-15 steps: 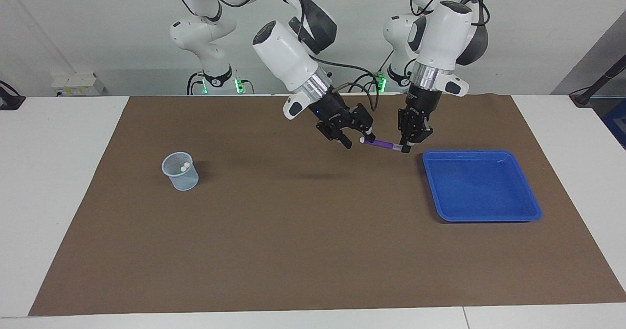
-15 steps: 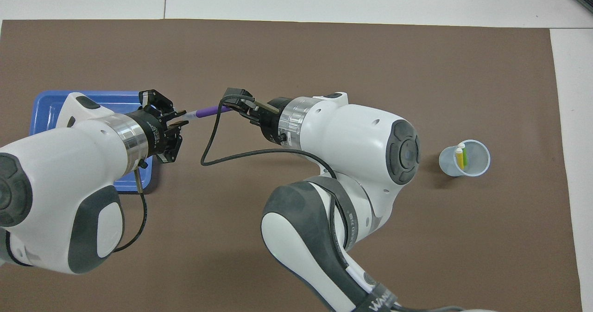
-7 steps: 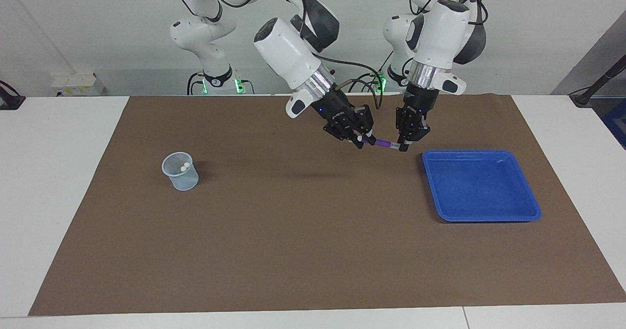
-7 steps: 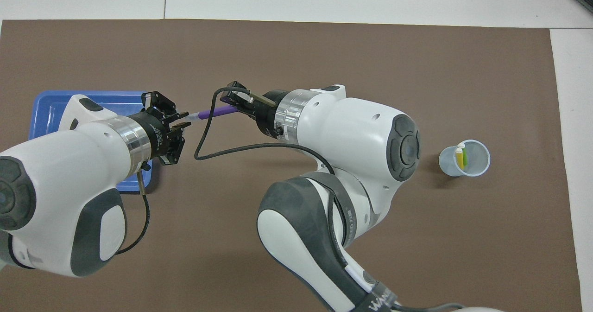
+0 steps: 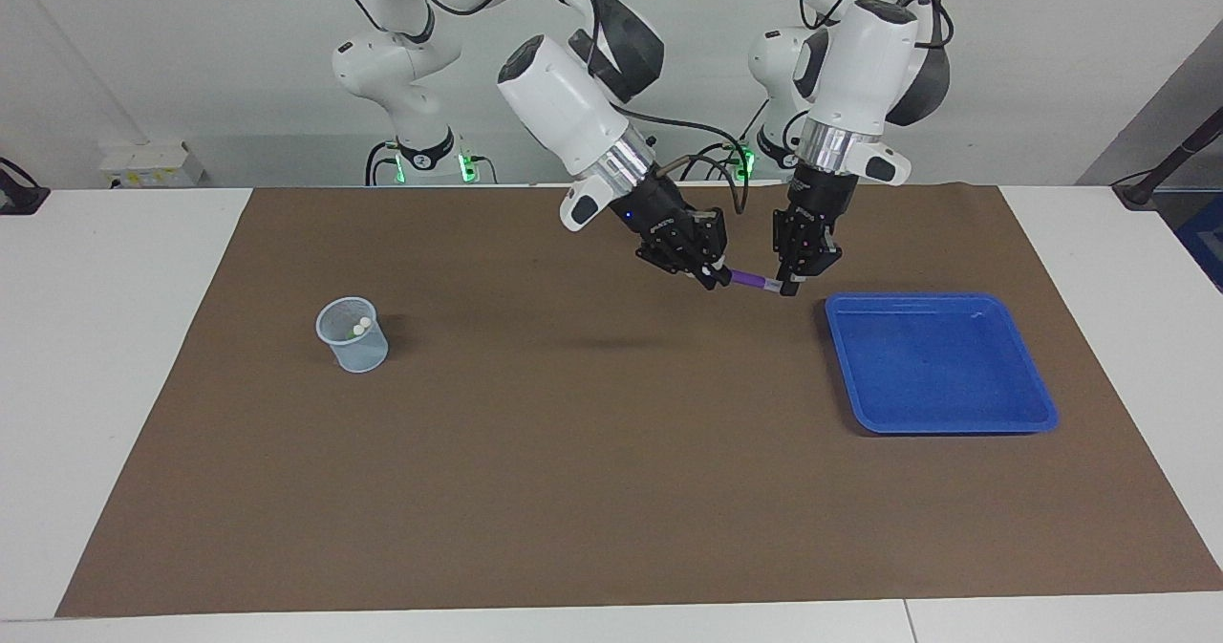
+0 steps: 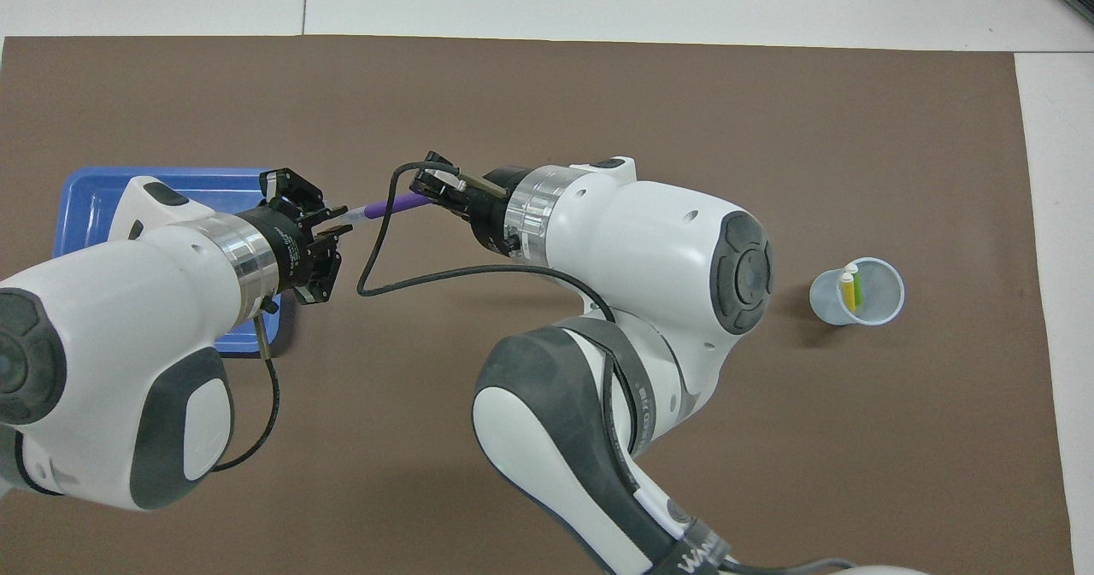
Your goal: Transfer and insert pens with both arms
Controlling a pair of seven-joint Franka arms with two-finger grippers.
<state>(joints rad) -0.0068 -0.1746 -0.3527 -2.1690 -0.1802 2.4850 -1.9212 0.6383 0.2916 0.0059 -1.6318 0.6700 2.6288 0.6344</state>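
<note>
Purple pen (image 5: 747, 280) hangs over the brown mat (image 5: 573, 481) beside the tray (image 5: 941, 414). My left gripper (image 5: 789, 288) clenches one end, my right gripper (image 5: 711, 280) clenches the other.

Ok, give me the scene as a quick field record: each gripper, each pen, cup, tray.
left gripper: shut on purple pen, over the mat beside the tray
right gripper: shut on purple pen's other end
purple pen: in the air, held at both ends
yellow pen: upright in cup
green pen: upright in cup
cup: toward the right arm's end
tray: no pens in it
</note>
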